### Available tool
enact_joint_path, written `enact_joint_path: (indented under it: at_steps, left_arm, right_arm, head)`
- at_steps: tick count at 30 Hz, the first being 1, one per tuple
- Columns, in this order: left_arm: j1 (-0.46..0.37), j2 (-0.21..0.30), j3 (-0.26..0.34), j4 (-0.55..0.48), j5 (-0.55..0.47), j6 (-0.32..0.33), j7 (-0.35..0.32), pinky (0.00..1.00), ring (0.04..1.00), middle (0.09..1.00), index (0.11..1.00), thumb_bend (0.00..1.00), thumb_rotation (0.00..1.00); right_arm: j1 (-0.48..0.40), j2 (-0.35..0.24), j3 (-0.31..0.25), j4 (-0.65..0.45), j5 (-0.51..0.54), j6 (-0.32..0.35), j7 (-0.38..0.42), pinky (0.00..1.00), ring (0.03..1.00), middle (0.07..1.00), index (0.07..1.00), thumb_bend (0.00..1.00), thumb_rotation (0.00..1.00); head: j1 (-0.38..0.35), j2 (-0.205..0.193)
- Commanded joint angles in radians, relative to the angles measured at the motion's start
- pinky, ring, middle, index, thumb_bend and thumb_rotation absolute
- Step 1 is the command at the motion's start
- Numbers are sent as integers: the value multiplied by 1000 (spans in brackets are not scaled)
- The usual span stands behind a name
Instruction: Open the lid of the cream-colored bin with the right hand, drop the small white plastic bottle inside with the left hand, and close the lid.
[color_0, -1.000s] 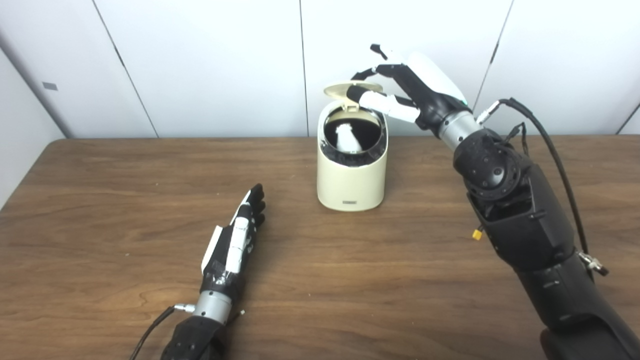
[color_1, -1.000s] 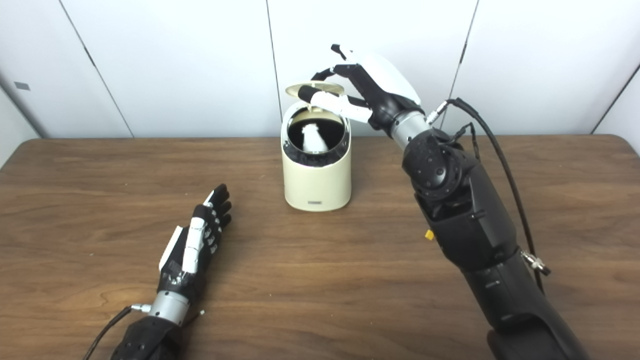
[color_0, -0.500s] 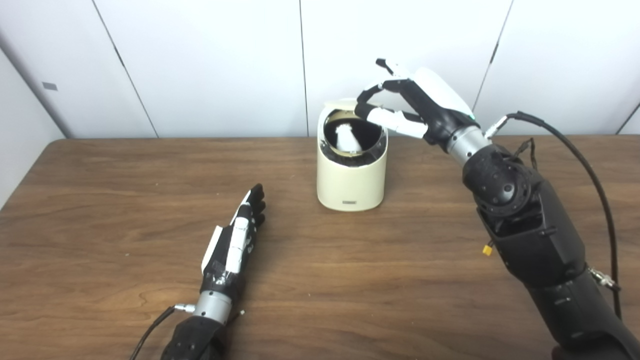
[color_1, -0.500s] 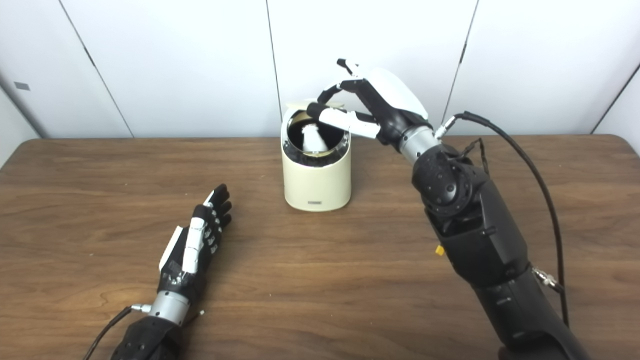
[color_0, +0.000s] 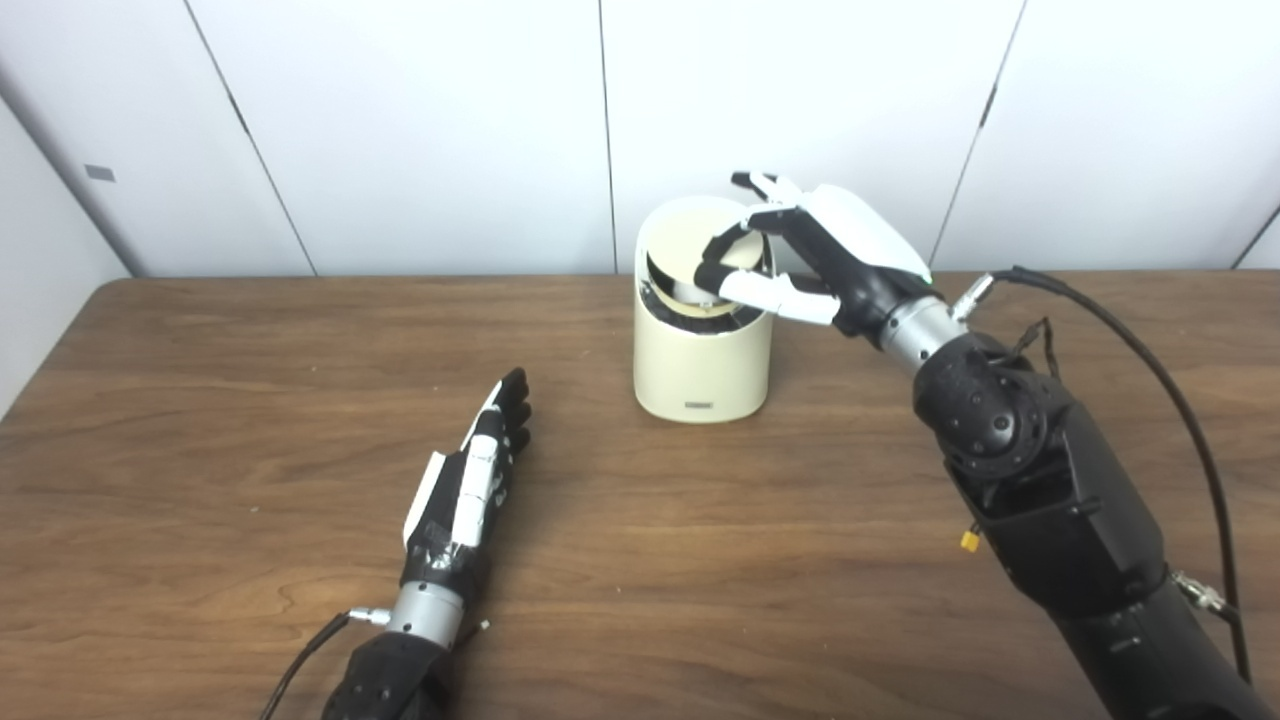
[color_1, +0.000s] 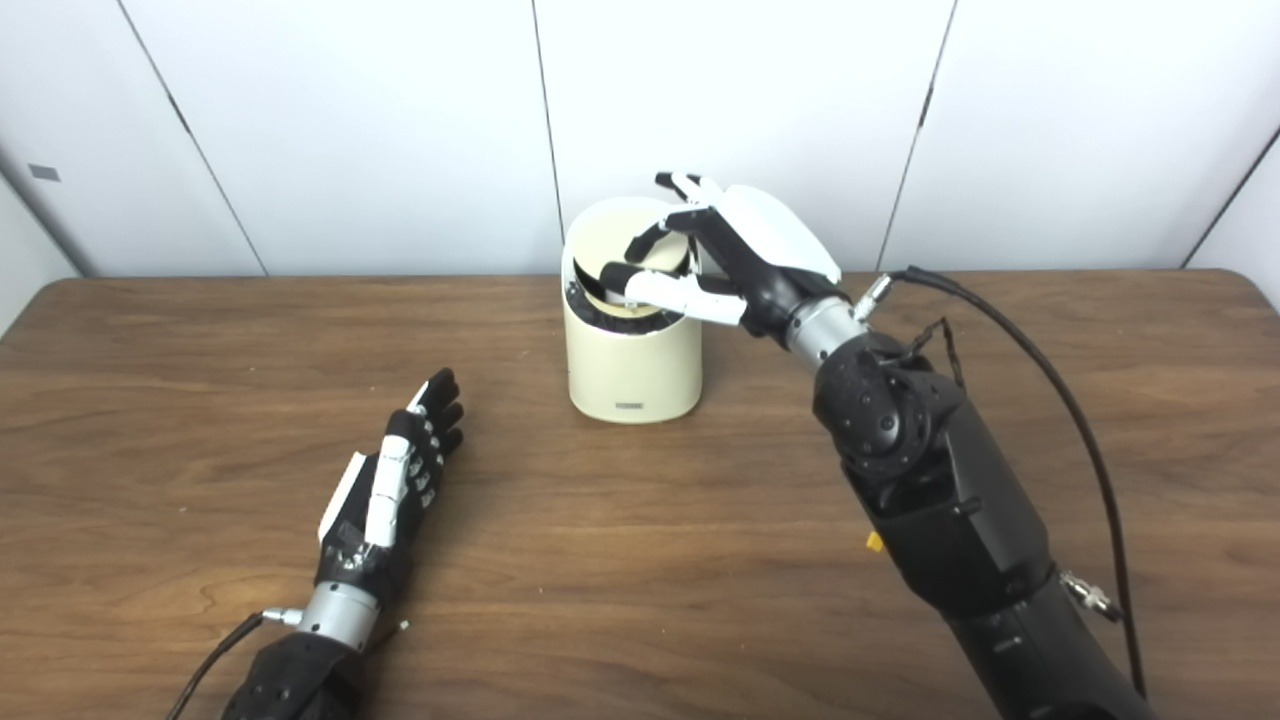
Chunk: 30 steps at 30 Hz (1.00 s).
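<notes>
While the right hand (color_0: 800, 250) rests curled fingers (color_0: 712, 262) on the lid (color_0: 690, 240) (bottle hidden), the left hand (color_0: 470, 480) hovers open, empty.

A: Can you see into the bin (color_0: 700, 370) under the right hand (color_0: 810, 250)?
B: No. The lid (color_0: 690, 235) and fingers (color_0: 725, 245) cover most of its mouth; the contents are hidden.
A: And the arms?
B: Both are cut off at the bottom edge.
</notes>
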<state>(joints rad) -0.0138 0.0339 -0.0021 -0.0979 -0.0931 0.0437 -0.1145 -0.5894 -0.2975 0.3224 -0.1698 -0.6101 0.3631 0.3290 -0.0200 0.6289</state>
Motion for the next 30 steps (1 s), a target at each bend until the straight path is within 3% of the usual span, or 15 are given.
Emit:
enact_joint_path:
  at_steps: [1,18,30]
  left_arm:
    - [-12,3,-5,-3,4,-7,2,1000,1000,1000,1000,682,1000]
    - [-12,0,-6,-4,31,-16,16,1000,1000,1000,1000,681,999]
    - [-12,0,-8,-21,22,-18,8,1000,1000,1000,1000,705,991]
  right_arm:
    - [-30,-4,2,-30,-6,-30,7,1000,1000,971,641,624,1000]
    - [-11,-17,-13,-34,-9,-17,26,1000,1000,984,652,609,1000]
    - [1,-30,30,-12,-43,-28,63,1000,1000,1000,660,598,1000]
  head:
    - [-1,1]
    - [5,9]
    - [5,11]
